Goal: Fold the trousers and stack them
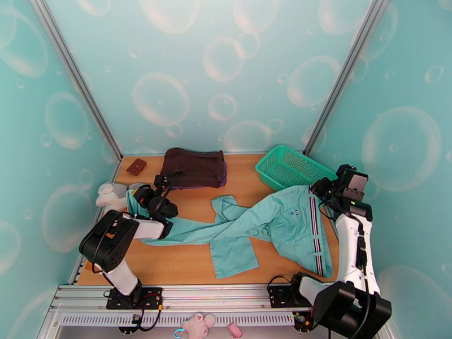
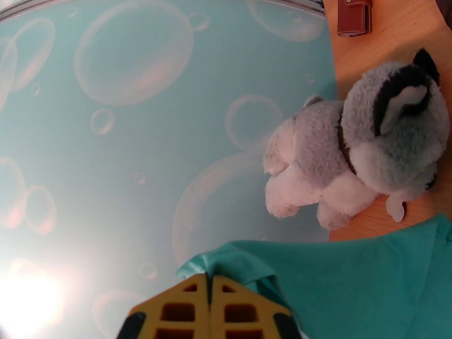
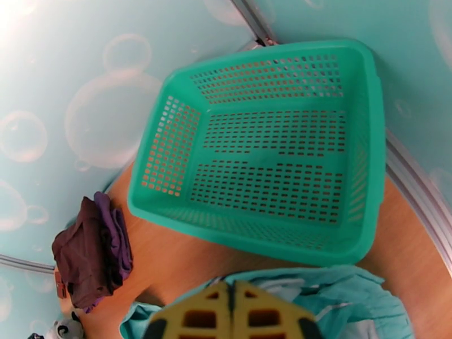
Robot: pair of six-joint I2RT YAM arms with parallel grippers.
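Judging by how the cloth lies, the job is at its very start: the trousers (image 1: 271, 227) sprawl loose across the counter (image 1: 169, 269), with the striped waistband at the right end just beside the basket (image 1: 288, 165). One leg stretches out to the left and the other angles toward the near edge, with a crumpled flap behind the long one. No neat fold shows anywhere. The left fingers (image 2: 181, 306) are closed, and the teal cloth rises to a pinched peak at their tips, so they seem to grip the far end of the long leg, close to the plush toy (image 2: 361, 142). The right fingers (image 3: 265, 312) are closed too, with bunched cloth around their tips at the waistband end — a grip there, as far as I can tell. Everything is left to do: laying the legs together, folding the length over, and then stacking — likely onto the dark folded garment (image 1: 192, 168) at the back.
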